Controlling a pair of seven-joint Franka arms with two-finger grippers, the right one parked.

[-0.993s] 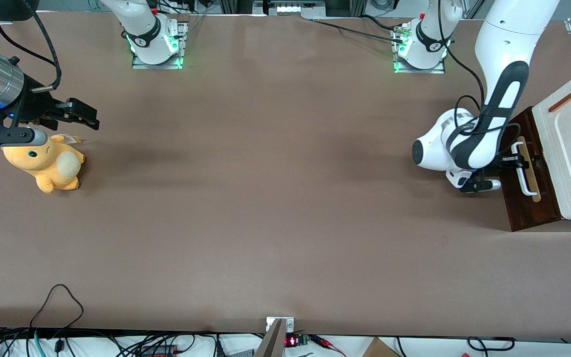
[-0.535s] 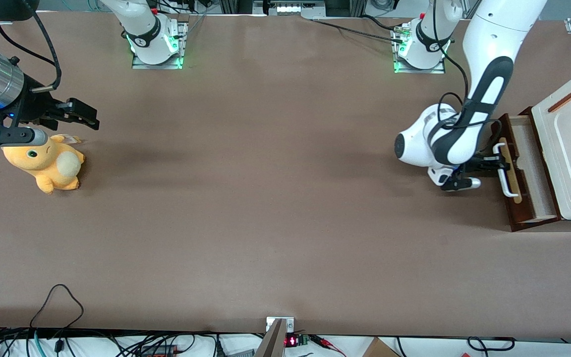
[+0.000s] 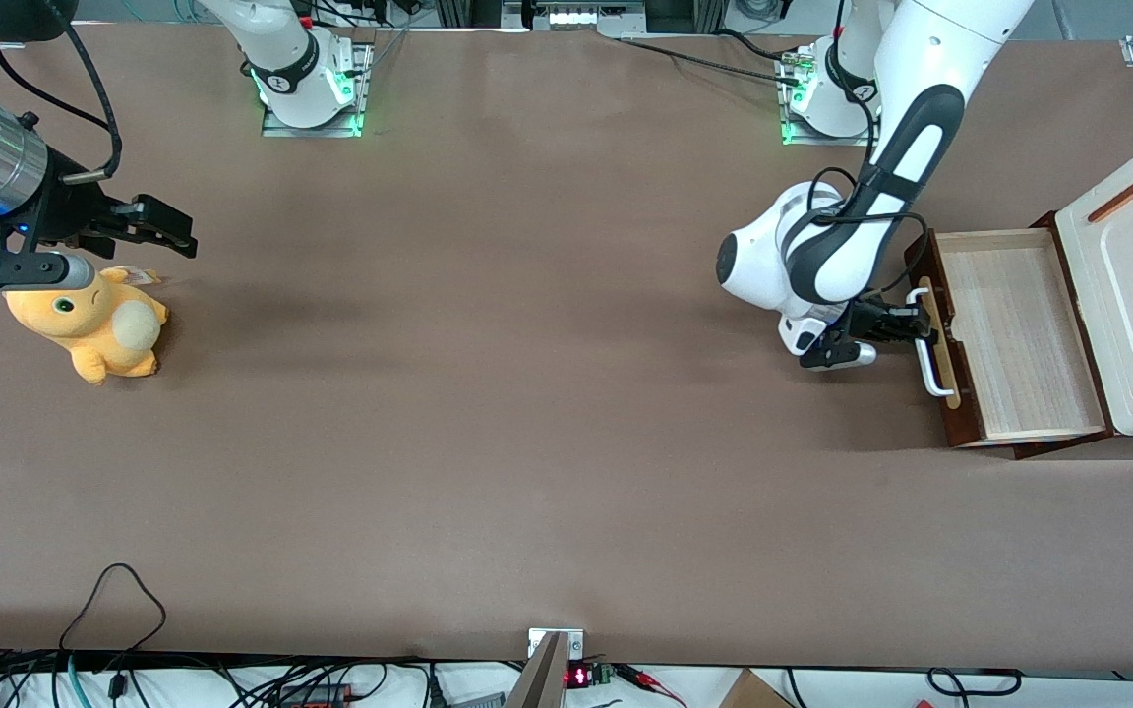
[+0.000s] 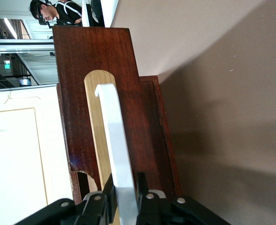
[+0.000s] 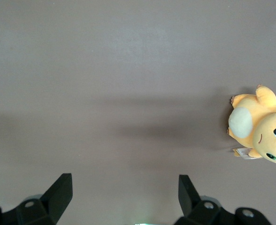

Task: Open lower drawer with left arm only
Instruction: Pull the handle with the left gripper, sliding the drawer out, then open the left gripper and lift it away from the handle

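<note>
Fingers (image 4: 111, 194) pinch the white bar handle (image 3: 928, 346) of the dark-fronted, pale-lined lower drawer (image 3: 1019, 339).

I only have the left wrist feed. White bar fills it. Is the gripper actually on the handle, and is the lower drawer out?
Observer: Yes. The gripper is shut on the white bar handle, near the end farther from the front camera.
Operator: How far out is the drawer?
Observer: The lower drawer is well out; its pale wood inside shows and holds nothing.
Operator: Anything else on the table?
Observer: Only an orange plush toy, toward the parked arm's end.
</note>
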